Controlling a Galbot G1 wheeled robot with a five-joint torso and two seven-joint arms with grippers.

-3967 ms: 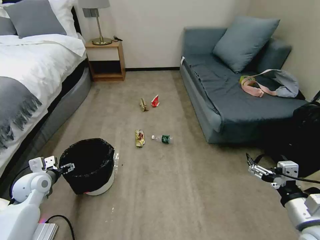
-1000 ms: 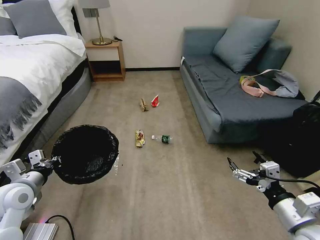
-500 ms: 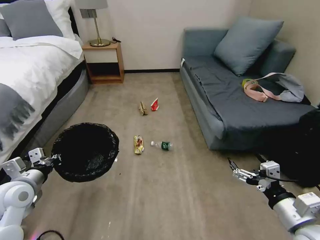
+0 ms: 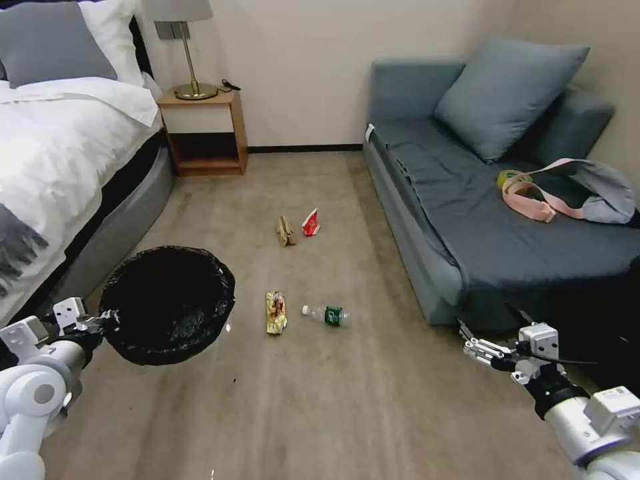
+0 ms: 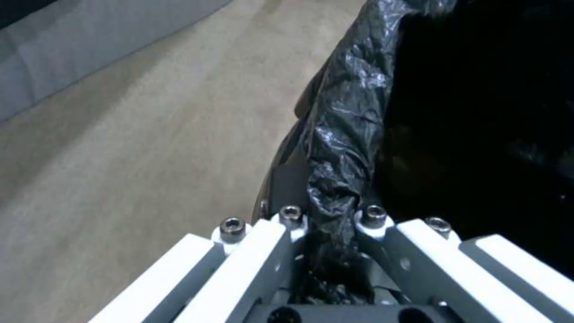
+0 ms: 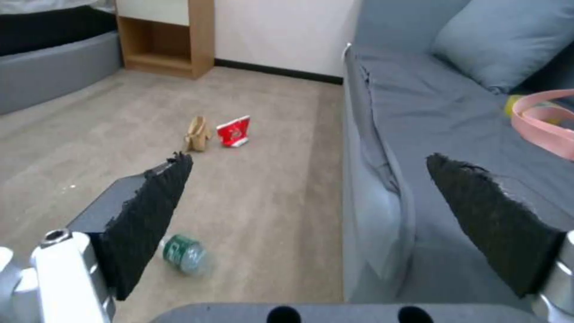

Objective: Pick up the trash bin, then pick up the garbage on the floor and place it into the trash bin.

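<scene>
Left gripper: clamped on the near rim of the trash bin — the wrist view shows the crinkled black bag pinched between its white fingers.
Trash bin: held up off the carpet at the robot's left, mouth open and facing up, just beside the bed.
Right gripper: hanging low at the robot's right in front of the sofa, spread wide and holding nothing; its black pads stand well apart.
Yellow snack wrapper: flat on the floor, near the bin's far right side.
Bottle: lying on its side just beside the wrapper, white cap toward it; the green label shows past the right gripper's pad in the right wrist view.
Brown paper: farther along the carpet, crumpled, toward the wall.
Red-and-white packet: just beside the brown paper, on its sofa side — the pair lie well apart from the wrapper and bottle.
Sofa: carries a grey cushion and a bag with a pink strap.
Nightstand: between bed and sofa against the wall, with a lamp on it.
</scene>
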